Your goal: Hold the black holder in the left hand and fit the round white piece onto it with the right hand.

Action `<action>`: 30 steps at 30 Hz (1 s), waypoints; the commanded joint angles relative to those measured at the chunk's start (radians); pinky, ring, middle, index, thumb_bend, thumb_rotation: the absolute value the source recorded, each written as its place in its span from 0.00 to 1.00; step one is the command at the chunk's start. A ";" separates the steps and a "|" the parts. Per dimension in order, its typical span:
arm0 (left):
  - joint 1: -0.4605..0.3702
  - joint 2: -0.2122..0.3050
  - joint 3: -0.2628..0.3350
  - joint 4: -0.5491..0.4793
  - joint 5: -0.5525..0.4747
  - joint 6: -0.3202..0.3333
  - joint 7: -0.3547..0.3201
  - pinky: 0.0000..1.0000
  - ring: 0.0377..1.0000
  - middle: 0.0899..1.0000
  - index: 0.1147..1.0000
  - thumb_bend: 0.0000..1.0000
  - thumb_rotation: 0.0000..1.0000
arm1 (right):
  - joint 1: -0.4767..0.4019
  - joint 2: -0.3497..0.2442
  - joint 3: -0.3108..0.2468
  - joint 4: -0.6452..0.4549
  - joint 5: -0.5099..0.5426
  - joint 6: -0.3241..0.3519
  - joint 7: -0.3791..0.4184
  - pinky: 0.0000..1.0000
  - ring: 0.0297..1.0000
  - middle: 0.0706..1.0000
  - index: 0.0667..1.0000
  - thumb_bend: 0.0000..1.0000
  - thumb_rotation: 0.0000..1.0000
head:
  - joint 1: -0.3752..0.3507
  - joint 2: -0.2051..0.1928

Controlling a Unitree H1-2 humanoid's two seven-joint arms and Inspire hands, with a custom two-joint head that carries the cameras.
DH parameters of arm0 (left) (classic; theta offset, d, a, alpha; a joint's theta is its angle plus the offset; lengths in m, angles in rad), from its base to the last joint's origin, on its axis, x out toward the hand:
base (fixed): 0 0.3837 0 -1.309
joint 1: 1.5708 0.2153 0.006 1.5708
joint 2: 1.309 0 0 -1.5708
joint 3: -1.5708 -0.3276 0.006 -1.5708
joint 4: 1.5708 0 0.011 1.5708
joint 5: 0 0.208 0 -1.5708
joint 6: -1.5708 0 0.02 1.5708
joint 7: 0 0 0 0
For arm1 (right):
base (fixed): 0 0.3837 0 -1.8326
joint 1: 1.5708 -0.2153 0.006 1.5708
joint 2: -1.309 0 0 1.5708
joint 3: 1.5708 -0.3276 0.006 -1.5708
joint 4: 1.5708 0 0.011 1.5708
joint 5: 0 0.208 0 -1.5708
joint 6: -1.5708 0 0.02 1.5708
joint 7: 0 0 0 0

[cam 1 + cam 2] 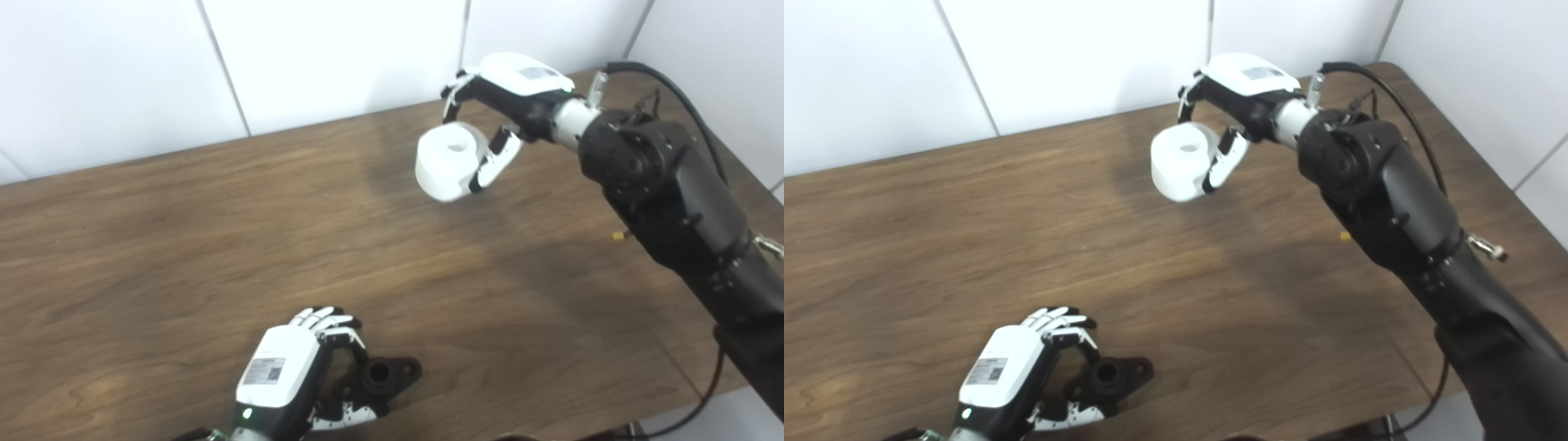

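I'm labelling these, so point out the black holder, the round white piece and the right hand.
black holder point(381, 372), left eye view, its central socket.
round white piece point(446, 160), left eye view, its side wall.
right hand point(1244, 75), right eye view, its white back.

Likely lab or test room: bare wooden table point(184, 245), plain white wall panels point(337, 55), loose black cable point(680, 92).

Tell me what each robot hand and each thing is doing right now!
Right hand: shut on the round white piece, held up above the table.
Round white piece: in the right hand, its hole facing up, not on the holder yet.
Left hand: shut on the black holder, low at the table's near edge.
Black holder: gripped by the left hand, its socket showing empty.
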 commanded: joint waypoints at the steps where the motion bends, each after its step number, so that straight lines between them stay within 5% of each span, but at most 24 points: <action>1: -0.002 -0.003 -0.018 0.050 0.036 0.022 -0.034 0.87 0.85 0.77 0.42 0.52 0.05 | -0.052 -0.029 -0.023 -0.065 0.002 0.008 0.027 0.89 0.95 0.86 0.45 0.52 0.15 | 0.015 0.032; 13: -0.053 -0.029 -0.012 0.068 0.046 0.050 -0.030 0.88 0.86 0.76 0.42 0.52 0.06 | -0.030 -0.011 -0.073 -0.214 0.004 0.013 0.216 0.97 1.00 0.87 0.45 0.52 0.15 | 0.028 0.140; 18: -0.065 -0.036 -0.012 0.061 0.050 0.061 -0.044 0.89 0.85 0.76 0.42 0.52 0.06 | -0.025 -0.023 -0.090 -0.273 0.065 0.001 0.232 0.98 1.00 0.86 0.45 0.52 0.15 | 0.034 0.176; 30: -0.084 -0.045 -0.019 0.045 0.057 0.087 -0.080 0.89 0.85 0.77 0.42 0.52 0.06 | 0.009 0.023 -0.139 -0.410 0.097 0.012 0.324 0.97 1.00 0.85 0.45 0.52 0.15 | 0.056 0.204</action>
